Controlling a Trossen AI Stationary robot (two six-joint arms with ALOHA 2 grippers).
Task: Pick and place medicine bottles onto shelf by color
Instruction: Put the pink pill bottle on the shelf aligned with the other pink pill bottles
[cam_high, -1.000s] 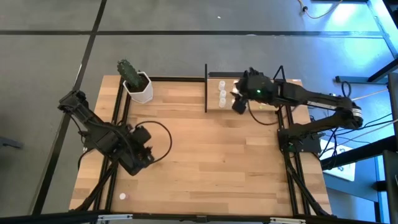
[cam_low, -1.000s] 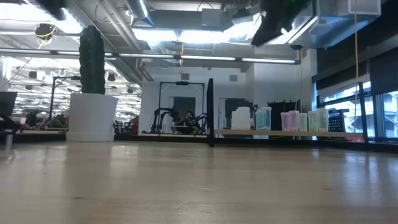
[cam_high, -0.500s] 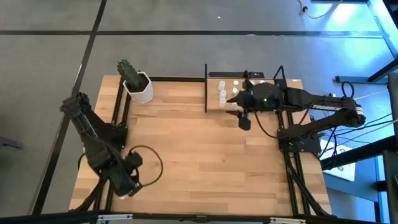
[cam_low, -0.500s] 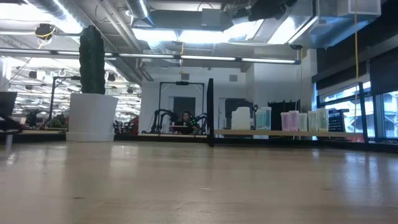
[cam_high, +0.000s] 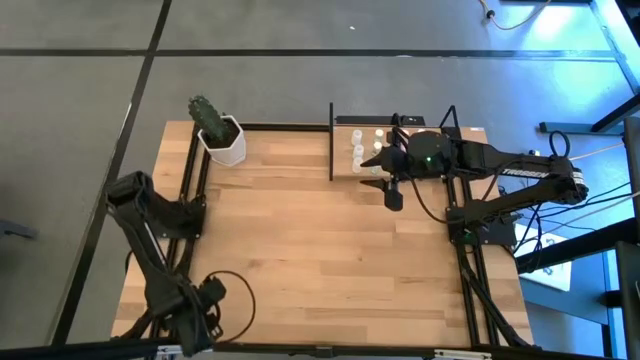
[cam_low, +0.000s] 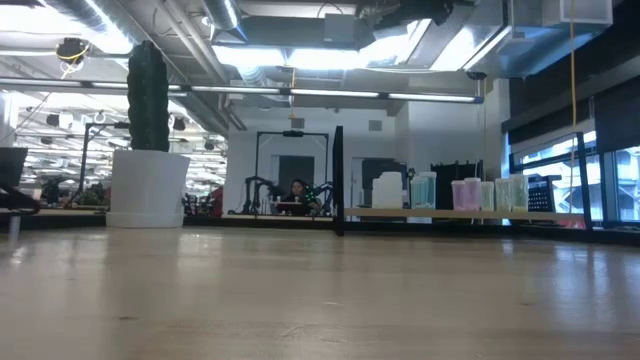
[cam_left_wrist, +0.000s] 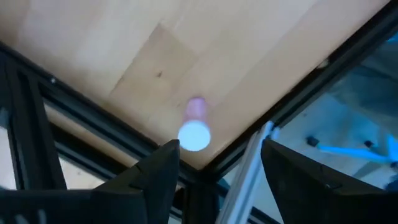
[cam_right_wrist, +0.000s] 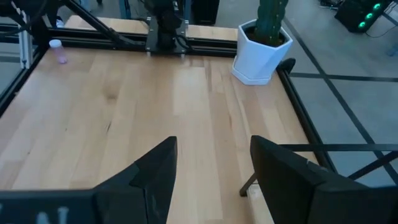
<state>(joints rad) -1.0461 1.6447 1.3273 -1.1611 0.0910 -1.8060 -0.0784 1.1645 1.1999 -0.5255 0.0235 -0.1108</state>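
One small medicine bottle (cam_left_wrist: 194, 127), pinkish with a white top, stands on the tabletop in the near-left corner; the right wrist view shows it far off (cam_right_wrist: 56, 46). My left gripper (cam_left_wrist: 214, 168) hangs open above it, fingers pointing down, and hides it in the high view (cam_high: 197, 322). The shelf (cam_high: 440, 172) sits at the far right with several whitish bottles (cam_high: 357, 152) standing on its left part; the low view shows them in a row (cam_low: 423, 189). My right gripper (cam_high: 392, 193) is open and empty, raised just in front of the shelf's near edge (cam_right_wrist: 214, 168).
A white hexagonal pot with a cactus (cam_high: 222, 140) stands at the far left. Black frame rails (cam_left_wrist: 81, 118) border the table corner beside the lone bottle. Bare wood (cam_high: 330, 250) lies between the two arms.
My left gripper has swung from the table's left middle to the near-left corner, sinking and tipping to point down over the lone bottle. My right gripper has drawn back from over the shelf toward the near side and then held still. Neither has opened or shut.
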